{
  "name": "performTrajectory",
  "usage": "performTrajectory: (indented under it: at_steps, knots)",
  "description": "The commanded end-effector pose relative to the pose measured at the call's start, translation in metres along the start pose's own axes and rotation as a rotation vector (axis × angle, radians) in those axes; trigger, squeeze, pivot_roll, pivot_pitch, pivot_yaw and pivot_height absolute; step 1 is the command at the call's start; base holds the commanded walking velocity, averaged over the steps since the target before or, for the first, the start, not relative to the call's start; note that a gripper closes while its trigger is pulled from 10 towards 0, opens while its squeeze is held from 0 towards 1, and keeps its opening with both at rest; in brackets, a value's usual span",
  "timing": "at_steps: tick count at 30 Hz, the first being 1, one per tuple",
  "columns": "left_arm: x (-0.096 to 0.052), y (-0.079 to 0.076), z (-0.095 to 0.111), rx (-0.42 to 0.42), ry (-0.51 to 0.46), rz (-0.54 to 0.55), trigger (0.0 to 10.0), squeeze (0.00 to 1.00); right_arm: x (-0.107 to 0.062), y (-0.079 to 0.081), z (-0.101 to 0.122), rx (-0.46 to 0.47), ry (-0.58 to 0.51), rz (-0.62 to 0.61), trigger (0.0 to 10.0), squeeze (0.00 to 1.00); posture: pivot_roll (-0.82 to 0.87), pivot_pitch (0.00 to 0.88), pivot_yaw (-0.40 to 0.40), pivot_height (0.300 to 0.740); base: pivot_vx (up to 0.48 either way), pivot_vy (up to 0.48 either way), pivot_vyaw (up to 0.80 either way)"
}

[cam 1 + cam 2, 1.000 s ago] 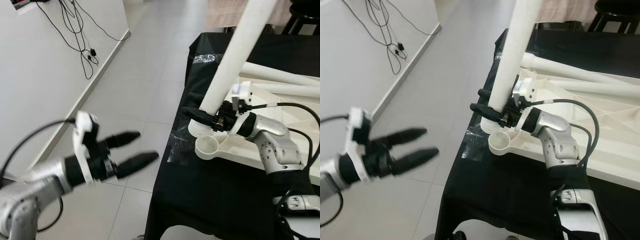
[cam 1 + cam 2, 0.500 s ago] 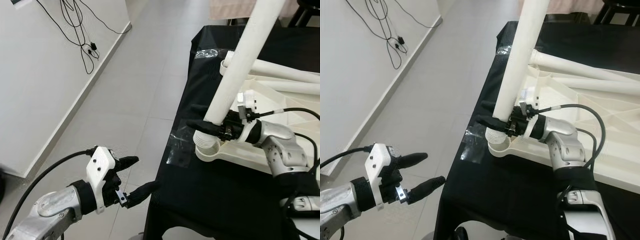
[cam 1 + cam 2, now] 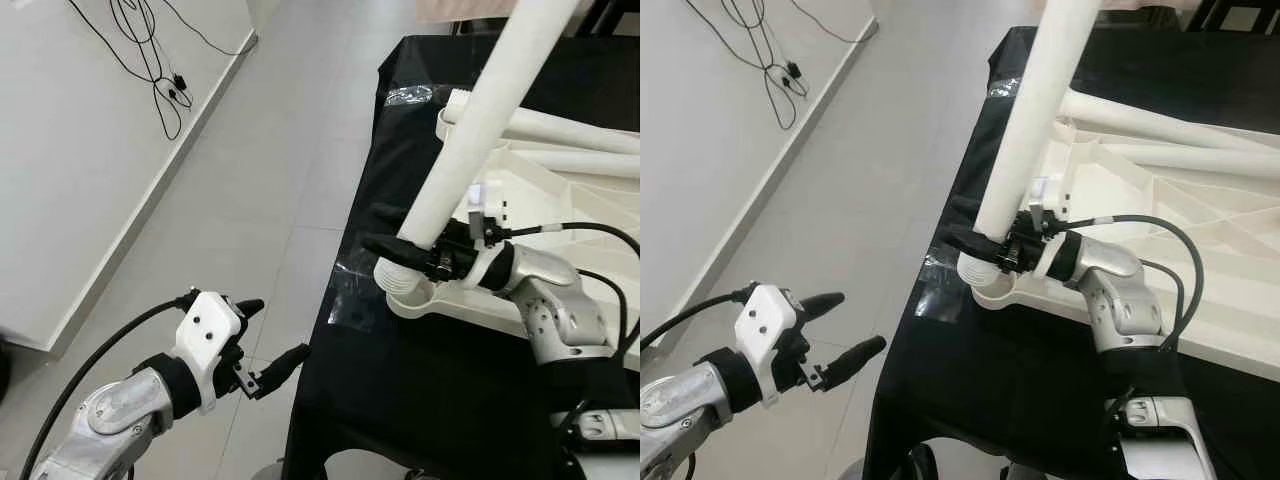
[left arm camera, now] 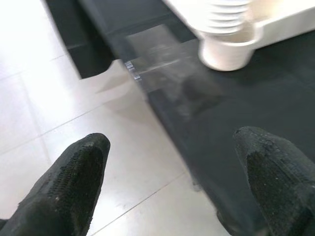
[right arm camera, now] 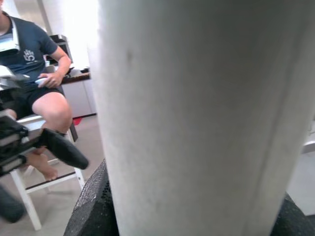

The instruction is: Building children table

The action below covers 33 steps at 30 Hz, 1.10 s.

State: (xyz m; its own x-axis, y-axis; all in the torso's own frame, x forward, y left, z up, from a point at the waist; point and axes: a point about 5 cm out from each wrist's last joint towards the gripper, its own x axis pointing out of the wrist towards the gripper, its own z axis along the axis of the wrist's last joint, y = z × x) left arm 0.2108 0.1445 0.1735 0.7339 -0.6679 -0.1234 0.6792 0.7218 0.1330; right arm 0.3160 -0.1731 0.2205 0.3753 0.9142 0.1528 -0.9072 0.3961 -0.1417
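Our right gripper [image 3: 392,232] clasped the white cylindrical plastic leg [image 3: 470,140], threads just outside the corner socket [image 3: 420,298]; left gripper [image 3: 268,345] splayed, empty.

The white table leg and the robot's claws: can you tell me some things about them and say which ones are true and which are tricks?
1. The right claw is shut on the white table leg. True.
2. The table leg lies flat on the floor. False: it stands tilted, its ribbed lower end at the round socket on the corner of the white tabletop.
3. The left claw is open and holds nothing. True.
4. The left claw is over the white tabletop. False: it is over the tiled floor, beside the black cloth.
5. The cloth under the tabletop is red. False: it is black.
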Motion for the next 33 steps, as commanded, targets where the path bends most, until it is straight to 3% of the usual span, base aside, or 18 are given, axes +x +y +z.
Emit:
performTrajectory:
  at_steps: [1, 7, 15, 22, 28, 33]
  knots:
    - [0.001, 0.004, -0.006, -0.011, 0.011, 0.059, 10.0, 0.00, -0.002, 0.003, -0.007, 0.029, 0.014, 0.006, 10.0, 0.00, 0.04, 0.236, 0.106, 0.740, 0.000, 0.000, 0.00]
    - [0.003, 0.011, -0.006, -0.005, 0.002, 0.132, 10.0, 0.00, -0.011, -0.007, -0.011, 0.043, 0.041, -0.069, 10.0, 0.00, 0.02, 0.233, 0.085, 0.740, 0.000, 0.000, 0.00]
    - [0.005, 0.019, -0.006, -0.007, -0.009, 0.205, 10.0, 0.00, 0.003, -0.011, 0.001, 0.006, 0.026, -0.119, 10.0, 0.00, 0.00, 0.239, 0.086, 0.740, 0.000, 0.000, 0.00]
    - [0.007, 0.025, -0.003, -0.073, -0.039, 0.264, 10.0, 0.00, 0.024, 0.001, 0.014, -0.005, -0.021, -0.077, 10.0, 0.00, 0.01, 0.230, 0.087, 0.740, 0.000, 0.000, 0.00]
    - [0.008, 0.025, -0.006, -0.065, -0.025, 0.279, 10.0, 0.00, 0.029, 0.005, 0.013, 0.006, -0.011, -0.090, 10.0, 0.00, 0.01, 0.225, 0.090, 0.740, 0.000, 0.000, 0.00]
    - [0.009, 0.025, -0.008, -0.064, -0.021, 0.285, 10.0, 0.00, 0.025, 0.025, 0.010, 0.066, -0.053, -0.061, 10.0, 0.00, 0.02, 0.208, 0.101, 0.740, 0.000, 0.374, -0.80]
